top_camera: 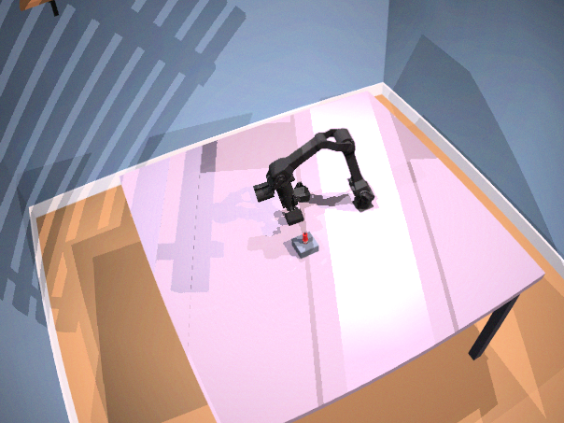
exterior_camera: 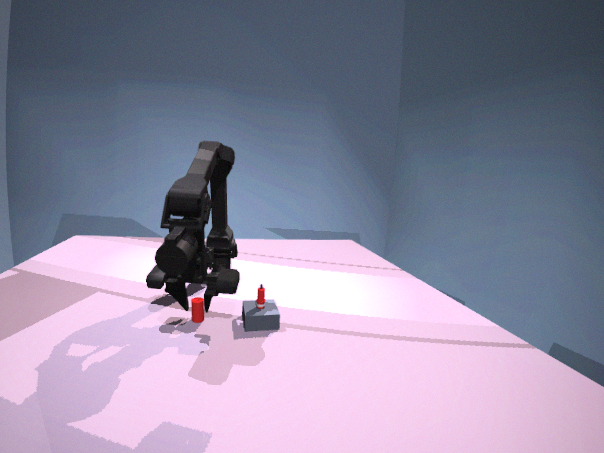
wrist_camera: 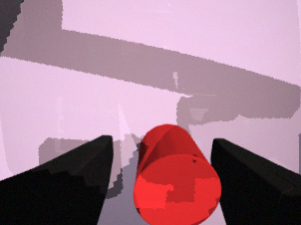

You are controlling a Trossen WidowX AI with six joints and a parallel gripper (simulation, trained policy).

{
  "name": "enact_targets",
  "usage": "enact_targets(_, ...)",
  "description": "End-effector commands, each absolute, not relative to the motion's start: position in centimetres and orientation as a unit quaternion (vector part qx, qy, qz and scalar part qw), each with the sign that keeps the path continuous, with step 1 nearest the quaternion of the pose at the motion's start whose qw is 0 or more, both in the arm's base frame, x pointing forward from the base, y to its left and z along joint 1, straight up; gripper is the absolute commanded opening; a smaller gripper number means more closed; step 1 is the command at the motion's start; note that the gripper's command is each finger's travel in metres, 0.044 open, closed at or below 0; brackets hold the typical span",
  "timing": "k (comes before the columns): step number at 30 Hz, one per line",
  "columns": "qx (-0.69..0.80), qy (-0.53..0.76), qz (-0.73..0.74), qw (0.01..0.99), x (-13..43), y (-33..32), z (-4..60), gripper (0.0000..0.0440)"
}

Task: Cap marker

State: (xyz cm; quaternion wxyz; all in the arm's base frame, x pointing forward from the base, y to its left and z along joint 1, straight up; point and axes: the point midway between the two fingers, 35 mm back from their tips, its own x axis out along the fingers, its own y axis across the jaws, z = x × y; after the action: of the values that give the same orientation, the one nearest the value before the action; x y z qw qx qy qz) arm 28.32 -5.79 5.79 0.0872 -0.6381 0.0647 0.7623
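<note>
The black robot arm (top_camera: 301,153) (exterior_camera: 219,190) is bending over the counter (top_camera: 259,347) (exterior_camera: 403,397) (wrist_camera: 239,29), its base standing inboard of the edges. Its gripper (top_camera: 294,217) (exterior_camera: 197,310) (wrist_camera: 162,147) is pointing down, both fingers reaching low on either side of the red marker cap (exterior_camera: 197,310) (wrist_camera: 176,190). The fingers are standing apart, released, and are not clenching the cap; in the wrist view a gap is showing on the left of it, while the right finger is coming very near its side. The cap is standing upright on the counter, well in from every edge and corner, and the gripper is hiding it in the top view. Near the cap, the grey holder block (top_camera: 306,252) (exterior_camera: 261,320) is resting well inside the edges, holding the red marker (top_camera: 304,237) (exterior_camera: 260,296) upright. The marker is standing uncapped, its dark tip showing in the exterior view.
</note>
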Motion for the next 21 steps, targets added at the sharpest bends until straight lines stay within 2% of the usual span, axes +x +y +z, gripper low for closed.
enact_targets(1, -0.642, 0.066, 0.761, 0.075, 28.2, -5.8, 5.9, 0.0127)
enact_targets(4, -0.646, 0.066, 0.757, 0.07, 28.2, -5.7, 6.4, 0.0049)
enact_targets(12, -0.67, 0.063, 0.738, 0.055, 29.1, -5.2, 8.8, 0.0007)
enact_targets(21, -0.688, 0.048, 0.723, 0.042, 29.8, -3.5, 11.6, 0.0)
